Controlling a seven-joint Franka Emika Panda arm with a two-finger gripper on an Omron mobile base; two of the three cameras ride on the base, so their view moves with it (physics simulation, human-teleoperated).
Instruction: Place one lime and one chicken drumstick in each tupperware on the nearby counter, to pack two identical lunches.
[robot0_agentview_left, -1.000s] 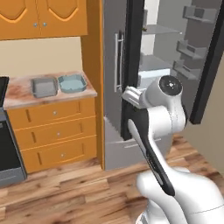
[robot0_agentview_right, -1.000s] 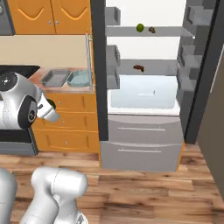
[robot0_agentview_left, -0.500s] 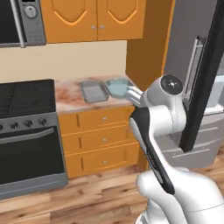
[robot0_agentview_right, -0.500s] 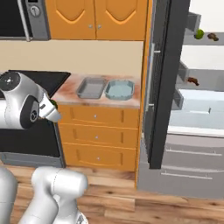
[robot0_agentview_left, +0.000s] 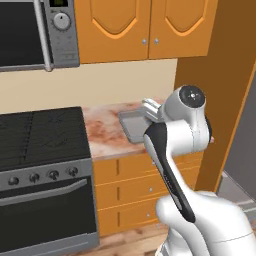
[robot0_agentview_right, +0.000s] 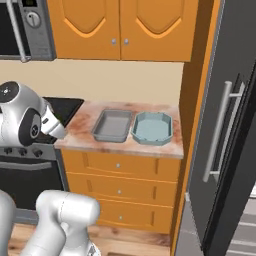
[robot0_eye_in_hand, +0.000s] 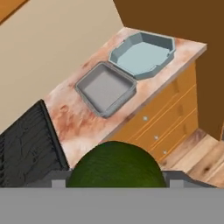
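- A lime (robot0_eye_in_hand: 114, 165) sits between the two dark tips of the gripper (robot0_eye_in_hand: 114, 177), which is closed around it at a wide spread; the green ball takes up the bottom centre of the hand view
- Two tupperware boxes stand side by side on the desk (robot0_agentview_right: 85, 122), just beside each other and both with nothing inside: the grey box (robot0_agentview_right: 113, 125) is nearer the stove, the blue-green box (robot0_agentview_right: 152, 128) nearer the fridge
- In the hand view the grey box (robot0_eye_in_hand: 106, 89) and the blue-green box (robot0_eye_in_hand: 142, 54) lie ahead of the held lime and well apart from it, the desk (robot0_eye_in_hand: 83, 126) running under them
- In the left base view the white arm hides the blue-green box, while most of the grey box (robot0_agentview_left: 129, 124) shows on the desk (robot0_agentview_left: 102, 137)
- A black stove (robot0_agentview_left: 42, 132) adjoins the desk on one side; a microwave (robot0_agentview_left: 37, 32) hangs above it
- Orange cabinets (robot0_agentview_right: 120, 27) hang over the desk, drawers (robot0_agentview_right: 122, 167) sit below, and a dark fridge door (robot0_agentview_right: 225, 125) stands at the far side
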